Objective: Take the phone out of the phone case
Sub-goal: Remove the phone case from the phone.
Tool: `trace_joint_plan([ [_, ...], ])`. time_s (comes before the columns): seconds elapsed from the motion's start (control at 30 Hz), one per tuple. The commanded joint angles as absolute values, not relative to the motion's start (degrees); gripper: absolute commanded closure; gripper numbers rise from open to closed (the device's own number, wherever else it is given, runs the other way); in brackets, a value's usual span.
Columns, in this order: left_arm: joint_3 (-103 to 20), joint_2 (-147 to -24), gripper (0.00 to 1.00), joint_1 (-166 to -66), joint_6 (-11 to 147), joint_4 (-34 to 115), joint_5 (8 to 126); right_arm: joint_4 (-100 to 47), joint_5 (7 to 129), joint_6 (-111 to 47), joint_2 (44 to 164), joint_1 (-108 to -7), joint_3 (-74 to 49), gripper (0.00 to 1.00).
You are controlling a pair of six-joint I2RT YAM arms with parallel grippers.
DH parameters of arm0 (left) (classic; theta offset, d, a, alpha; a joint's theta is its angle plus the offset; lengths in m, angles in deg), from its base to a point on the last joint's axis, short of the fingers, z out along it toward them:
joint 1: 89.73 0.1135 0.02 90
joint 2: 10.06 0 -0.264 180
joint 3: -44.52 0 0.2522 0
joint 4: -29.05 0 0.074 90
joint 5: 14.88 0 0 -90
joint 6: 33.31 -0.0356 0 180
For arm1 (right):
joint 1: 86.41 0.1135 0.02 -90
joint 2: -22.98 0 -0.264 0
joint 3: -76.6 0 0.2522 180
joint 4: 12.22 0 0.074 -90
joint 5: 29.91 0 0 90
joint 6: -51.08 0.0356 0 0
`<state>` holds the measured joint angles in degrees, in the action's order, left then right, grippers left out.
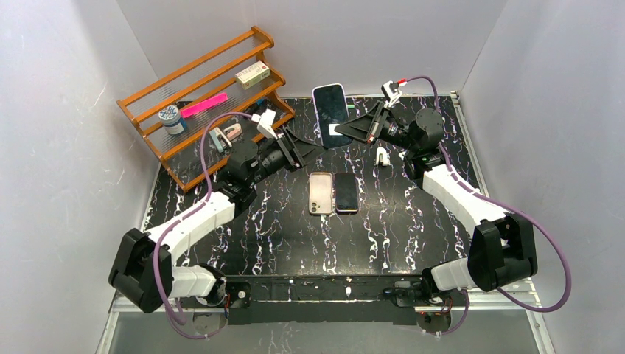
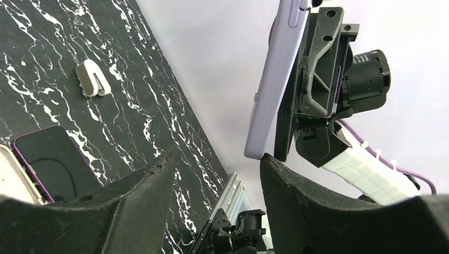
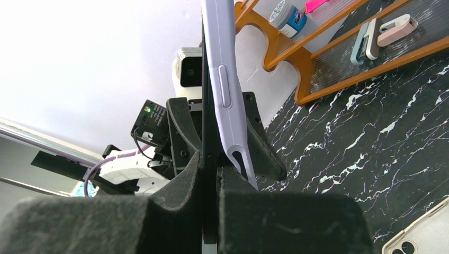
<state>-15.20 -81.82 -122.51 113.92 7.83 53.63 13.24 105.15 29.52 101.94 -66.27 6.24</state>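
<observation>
The phone (image 1: 332, 103), dark-screened and in a lavender case (image 1: 316, 110), is held upright above the back of the table. My right gripper (image 1: 343, 131) is shut on the phone's lower edge. In the right wrist view the pads of my right gripper (image 3: 212, 164) clamp the dark phone edge (image 3: 207, 106), and the lavender case (image 3: 225, 95) stands peeled away from it at the near corner. My left gripper (image 1: 306, 151) is open just left of and below the phone. In the left wrist view my left gripper (image 2: 217, 164) has its jaws apart, with the case's corner (image 2: 259, 151) just above its right finger (image 2: 296, 196).
A second dark phone (image 1: 346, 193) and a clear case (image 1: 320, 193) lie side by side mid-table. A small white clip (image 1: 381, 155) lies near the right arm. A wooden rack (image 1: 199, 96) with small items stands at the back left. White walls enclose the table.
</observation>
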Motion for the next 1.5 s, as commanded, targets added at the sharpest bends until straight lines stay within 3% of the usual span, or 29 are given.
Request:
trace_joint_plan([
  [0.0,-17.7,-82.7,0.43,-122.9,114.0,4.5,53.0,20.4,104.4,30.2,99.5,-66.3,3.1,0.99],
  [0.53,-23.8,-90.7,0.51,-123.0,118.4,-3.7,53.0,20.4,106.7,31.5,98.3,-66.3,7.3,0.99],
  [0.63,-24.8,-91.9,0.62,-123.0,118.1,-4.3,53.0,19.4,107.3,31.1,98.0,-66.3,7.8,0.99],
  [0.83,-23.4,-91.9,0.99,-121.4,115.5,-3.4,53.6,13.9,107.7,27.4,96.8,-66.4,7.8,0.99],
  [0.93,-22.5,-90.6,1.0,-120.5,111.9,0.8,55.2,11.4,107.7,26.1,96.5,-66.6,7.7,0.99],
  [1.13,-26.0,-86.6,1.0,-118.7,98.7,22.9,64.0,3.5,107.8,21.5,95.9,-66.9,7.4,0.99],
  [1.47,-25.0,-84.6,1.0,-113.5,92.4,36.7,64.4,-10.9,107.2,10.0,94.2,-68.8,10.9,0.99],
])
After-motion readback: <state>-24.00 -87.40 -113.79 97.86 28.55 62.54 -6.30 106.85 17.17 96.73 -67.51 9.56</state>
